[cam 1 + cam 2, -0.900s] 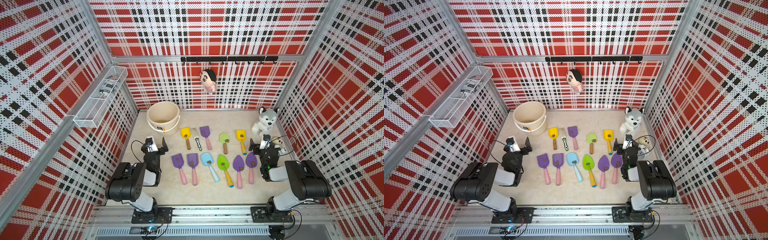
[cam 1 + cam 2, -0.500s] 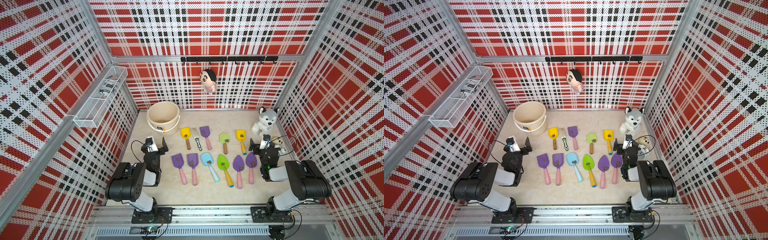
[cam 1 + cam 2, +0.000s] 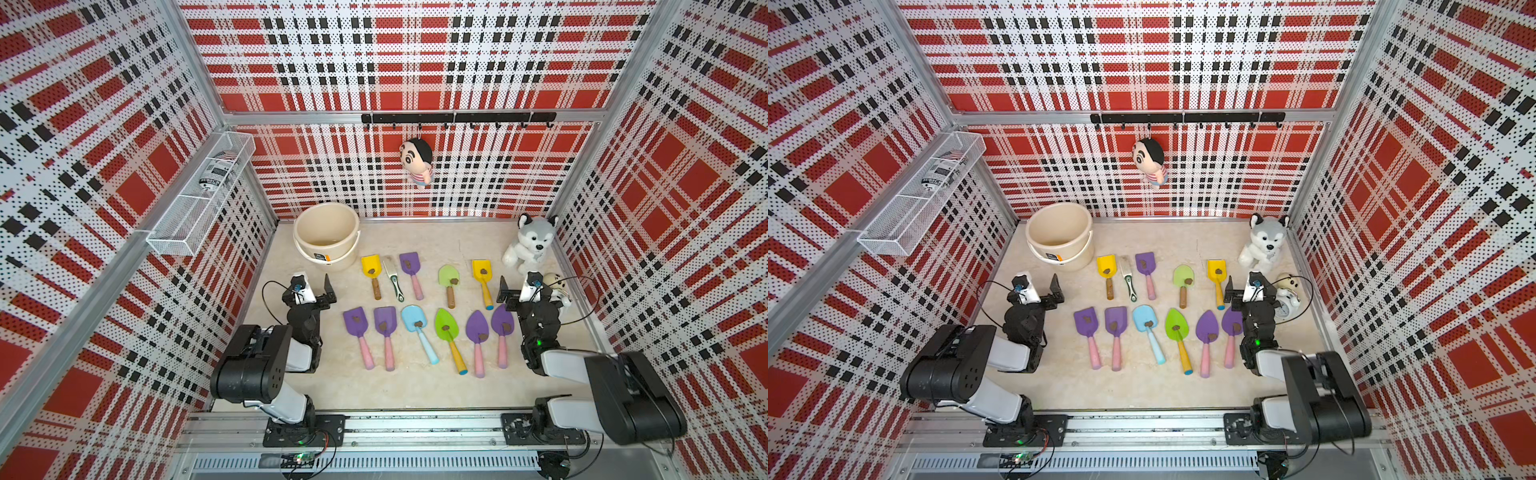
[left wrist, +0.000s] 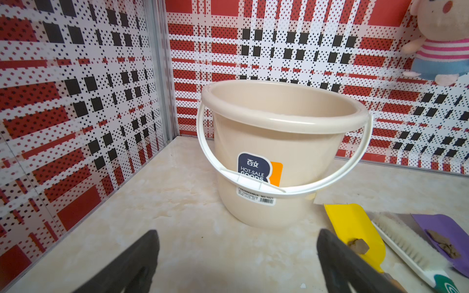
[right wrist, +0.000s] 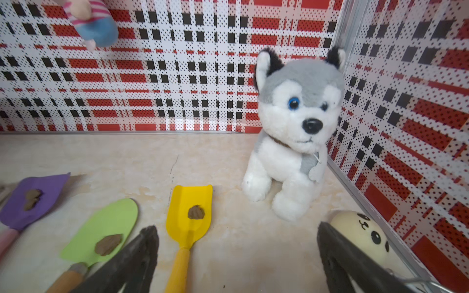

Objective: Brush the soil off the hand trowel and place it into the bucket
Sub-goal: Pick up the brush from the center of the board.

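Note:
The cream bucket (image 3: 326, 232) (image 3: 1059, 232) (image 4: 279, 152) stands upright at the back left, handle down. Several hand trowels lie in two rows on the floor, each with a lump of soil on its blade. A yellow trowel (image 4: 355, 228) with soil (image 4: 357, 245) lies beside my left gripper (image 4: 237, 236) (image 3: 309, 286), which is open and empty in front of the bucket. A white brush (image 3: 392, 278) (image 4: 406, 243) lies next to that trowel. My right gripper (image 5: 237, 228) (image 3: 525, 291) is open and empty, with another yellow trowel (image 5: 189, 213) just inside its left finger, soil (image 5: 196, 212) on the blade.
A husky plush (image 3: 530, 245) (image 5: 291, 126) sits at the back right. A small cream toy (image 5: 360, 233) lies by the right wall, close to my right gripper. A doll (image 3: 417, 162) hangs from the rear hook rail. A wire basket (image 3: 199, 195) juts from the left wall.

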{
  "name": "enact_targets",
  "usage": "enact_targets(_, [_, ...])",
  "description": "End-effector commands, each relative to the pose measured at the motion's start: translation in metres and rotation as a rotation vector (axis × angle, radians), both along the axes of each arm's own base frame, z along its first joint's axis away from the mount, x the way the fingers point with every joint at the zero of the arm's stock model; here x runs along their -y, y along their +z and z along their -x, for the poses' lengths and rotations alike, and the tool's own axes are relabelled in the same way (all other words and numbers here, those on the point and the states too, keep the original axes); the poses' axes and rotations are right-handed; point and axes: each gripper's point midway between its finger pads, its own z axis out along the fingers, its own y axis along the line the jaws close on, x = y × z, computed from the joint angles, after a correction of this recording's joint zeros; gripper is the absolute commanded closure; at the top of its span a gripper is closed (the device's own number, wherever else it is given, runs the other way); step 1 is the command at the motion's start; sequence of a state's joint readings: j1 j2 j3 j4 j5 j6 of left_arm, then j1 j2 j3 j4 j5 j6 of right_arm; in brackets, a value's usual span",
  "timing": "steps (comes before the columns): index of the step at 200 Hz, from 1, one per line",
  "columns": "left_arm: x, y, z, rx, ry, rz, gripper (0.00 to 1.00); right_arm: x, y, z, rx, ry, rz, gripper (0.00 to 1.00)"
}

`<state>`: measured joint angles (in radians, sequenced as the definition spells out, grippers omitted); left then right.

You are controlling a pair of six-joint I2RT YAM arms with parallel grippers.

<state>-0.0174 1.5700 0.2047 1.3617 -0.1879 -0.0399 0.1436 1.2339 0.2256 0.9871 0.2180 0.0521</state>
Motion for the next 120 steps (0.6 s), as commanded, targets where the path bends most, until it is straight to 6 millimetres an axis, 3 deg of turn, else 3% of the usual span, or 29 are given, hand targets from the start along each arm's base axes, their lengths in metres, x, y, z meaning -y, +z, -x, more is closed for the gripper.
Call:
enact_targets(1, [-0.001, 0.009, -0.003, 0.032, -0.002, -0.006, 0.02, 0.010, 0.001, 0.008, -0.108, -0.087, -0.107, 0.00])
enact_targets(20, [-0.002, 0.009, -0.003, 0.032, 0.005, -0.007, 0.02, 0.009, 0.011, 0.017, -0.181, -0.101, -0.261, 0.02])
enact_targets(38, [-0.004, 0.009, -0.002, 0.034, 0.022, -0.003, 0.02, -0.005, 0.014, 0.026, -0.279, -0.048, -0.374, 0.04])
enact_targets(67, [-0.010, 0.016, 0.003, 0.054, 0.072, 0.005, 0.02, -0.060, 0.018, 0.042, -0.414, 0.177, -0.495, 0.06])
enact_targets(95, [-0.014, 0.037, 0.025, 0.112, 0.159, -0.006, 0.02, -0.124, 0.020, 0.053, -0.536, 0.356, -0.476, 0.06])
enact_targets(117, [0.001, 0.062, 0.045, 0.156, 0.229, -0.050, 0.02, -0.180, 0.018, 0.059, -0.644, 0.478, -0.392, 0.05])
enact_targets(120, [0.010, 0.063, 0.046, 0.150, 0.216, -0.046, 0.02, -0.186, 0.019, 0.059, -0.652, 0.492, -0.378, 0.05])
